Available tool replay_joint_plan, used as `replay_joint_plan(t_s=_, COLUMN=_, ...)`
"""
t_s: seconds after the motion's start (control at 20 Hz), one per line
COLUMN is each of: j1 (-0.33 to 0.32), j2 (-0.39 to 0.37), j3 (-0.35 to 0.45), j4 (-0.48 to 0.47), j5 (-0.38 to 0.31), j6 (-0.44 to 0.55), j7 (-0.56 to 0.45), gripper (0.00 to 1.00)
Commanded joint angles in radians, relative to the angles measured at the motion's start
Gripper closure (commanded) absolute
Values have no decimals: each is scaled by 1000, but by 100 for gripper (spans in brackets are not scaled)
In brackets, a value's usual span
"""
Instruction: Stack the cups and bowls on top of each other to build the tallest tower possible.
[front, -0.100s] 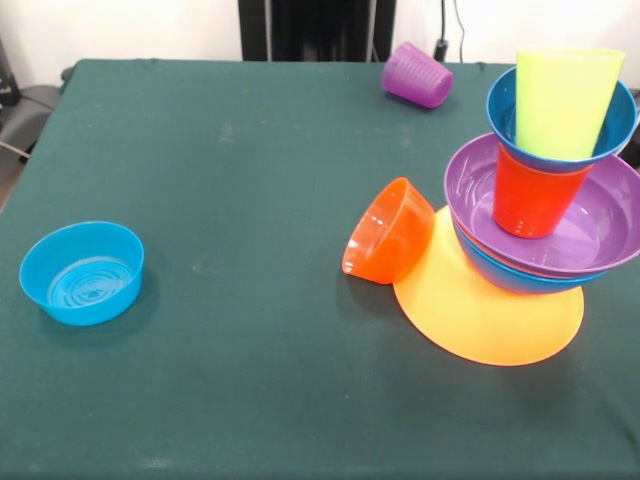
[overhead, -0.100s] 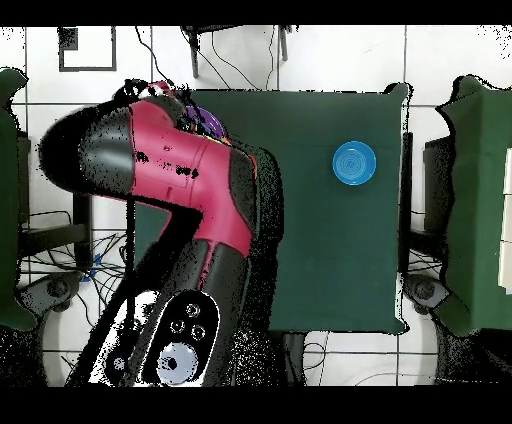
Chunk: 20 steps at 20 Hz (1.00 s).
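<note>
From the front, the tower (front, -0.100s: 540, 200) is standing on the right side of the green surface (front, -0.100s: 250, 200). At its bottom, the orange-yellow bowl (front, -0.100s: 480, 310) is sitting upside down. A blue bowl (front, -0.100s: 505, 272) and a purple bowl (front, -0.100s: 600, 225) are resting on it. An orange cup (front, -0.100s: 530, 195) is standing in the purple bowl, holding up a dark blue bowl (front, -0.100s: 505, 105) with a yellow cup (front, -0.100s: 560, 100) inside. A small orange bowl (front, -0.100s: 388, 232) is leaning on its side against the tower. A purple cup (front, -0.100s: 417, 74) is lying far back. A light blue bowl (front, -0.100s: 82, 272) is sitting alone at the left.

From above, the red and black arm (overhead, -0.100s: 170, 190) is covering the tower. The light blue bowl (overhead, -0.100s: 354, 162) is showing. The end effector is hidden, so I cannot tell how it is set. No writing can be read.
</note>
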Motion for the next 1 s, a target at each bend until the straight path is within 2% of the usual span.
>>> replay_joint_plan(t_s=0.05, j1=-44, j2=37, j3=110, j4=116, j5=-91, j6=-47, j7=-14, gripper=0)
replay_joint_plan(t_s=0.25, j1=-36, j2=49, j3=94, j4=104, j5=-107, j6=-12, j7=4, gripper=0)
replay_joint_plan(t_s=0.45, j1=-47, j2=54, j3=111, j4=126, j5=-122, j6=-47, j7=-2, gripper=0)
replay_joint_plan(t_s=0.55, j1=-62, j2=62, j3=126, j4=141, j5=-143, j6=-106, j7=-22, gripper=0)
replay_joint_plan(t_s=0.7, j1=-59, j2=78, j3=105, j4=133, j5=-189, j6=-154, j7=-22, gripper=0)
replay_joint_plan(t_s=1.0, j1=-66, j2=80, j3=107, j4=127, j5=-217, j6=-178, j7=-3, gripper=0)
